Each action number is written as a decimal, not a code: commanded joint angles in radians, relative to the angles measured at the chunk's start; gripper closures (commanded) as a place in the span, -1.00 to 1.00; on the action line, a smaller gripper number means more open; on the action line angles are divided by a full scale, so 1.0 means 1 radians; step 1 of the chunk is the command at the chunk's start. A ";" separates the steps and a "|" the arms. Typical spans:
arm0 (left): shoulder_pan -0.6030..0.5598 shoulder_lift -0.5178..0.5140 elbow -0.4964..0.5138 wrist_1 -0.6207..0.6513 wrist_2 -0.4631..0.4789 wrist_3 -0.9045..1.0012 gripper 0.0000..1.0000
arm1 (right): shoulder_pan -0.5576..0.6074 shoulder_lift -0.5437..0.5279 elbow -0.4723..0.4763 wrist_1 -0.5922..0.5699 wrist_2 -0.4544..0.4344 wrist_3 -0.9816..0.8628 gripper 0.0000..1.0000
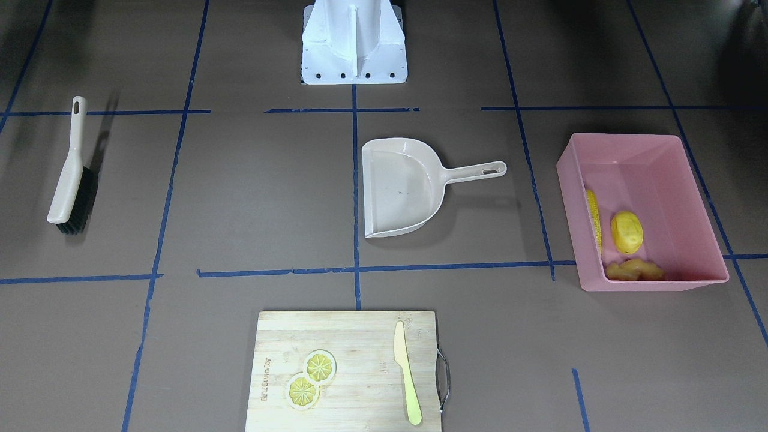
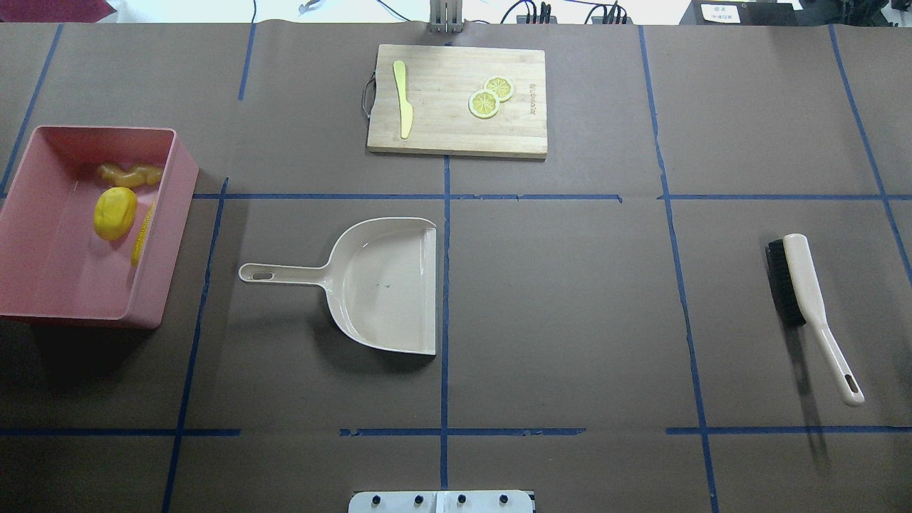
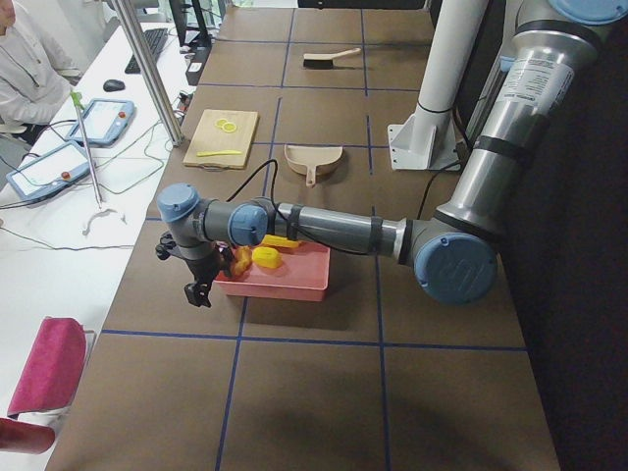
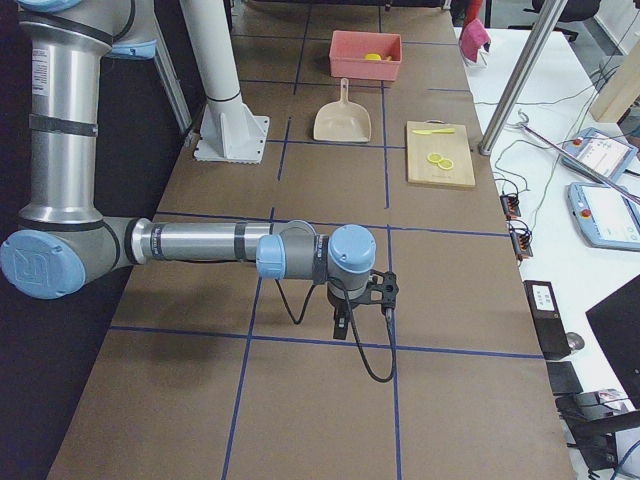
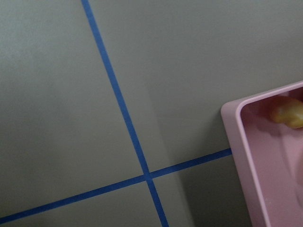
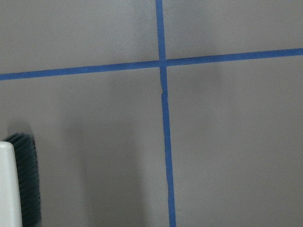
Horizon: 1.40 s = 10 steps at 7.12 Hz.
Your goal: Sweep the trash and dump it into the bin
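The pink bin (image 1: 660, 156) stands at the table's left end, also in the overhead view (image 2: 43, 285). Inside it lie the corn cob (image 1: 594, 219), the rounded yellow lump (image 1: 626, 231) and the tan-orange ginger-like piece (image 1: 634, 271). My left gripper (image 3: 196, 290) hangs just beyond the bin's outer end, pointing down; it is open. My right gripper (image 4: 362, 315) hangs over bare table at the right end; it is open too. The left wrist view shows a bin corner (image 5: 241, 156).
The beige dustpan (image 2: 377, 285) lies empty at mid-table, handle toward the bin. A beige brush (image 2: 805, 285) lies at the right end, its bristles in the right wrist view (image 6: 26, 184). A cutting board (image 2: 442, 121) at the far edge holds lemon slices (image 2: 490, 96) and a knife (image 2: 403, 100).
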 commanded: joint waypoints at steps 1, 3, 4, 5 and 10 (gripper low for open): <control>-0.014 0.026 0.005 -0.002 -0.092 -0.007 -0.99 | 0.045 0.093 -0.080 -0.131 -0.006 -0.159 -1.00; -0.040 0.026 -0.006 0.014 -0.136 -0.082 -0.99 | 0.036 0.113 -0.089 -0.132 -0.020 -0.169 -1.00; -0.041 0.036 -0.021 0.015 -0.132 -0.135 -0.99 | 0.035 0.114 -0.089 -0.133 -0.018 -0.166 -1.00; -0.041 0.076 -0.052 -0.003 -0.135 -0.131 -0.99 | 0.035 0.116 -0.088 -0.132 -0.018 -0.158 -1.00; -0.029 0.101 -0.109 -0.020 0.024 -0.165 -0.99 | 0.035 0.114 -0.088 -0.130 -0.020 -0.153 -1.00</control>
